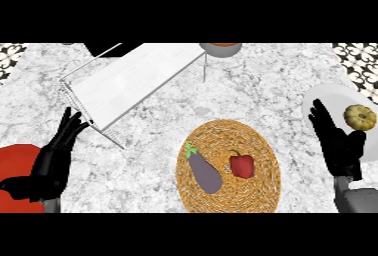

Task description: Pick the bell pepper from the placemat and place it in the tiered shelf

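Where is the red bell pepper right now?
In the head view, the red bell pepper lies on the right half of the round woven placemat, just right of the purple eggplant, with neither robot hand touching it.

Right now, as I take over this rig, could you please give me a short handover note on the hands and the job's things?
Left hand: open, holding nothing, at the view's left over the counter, beside the tiered shelf's near corner.
Right hand: open, holding nothing, at the view's right, overlapping the edge of a white plate that carries a small yellow squash.
Bell pepper: red, lying on the round woven placemat, to the right of an eggplant.
Tiered shelf: white, upper left, nothing visible on its top.
Done: nothing yet.
Left: grasp the pepper, carry it to the shelf, release.
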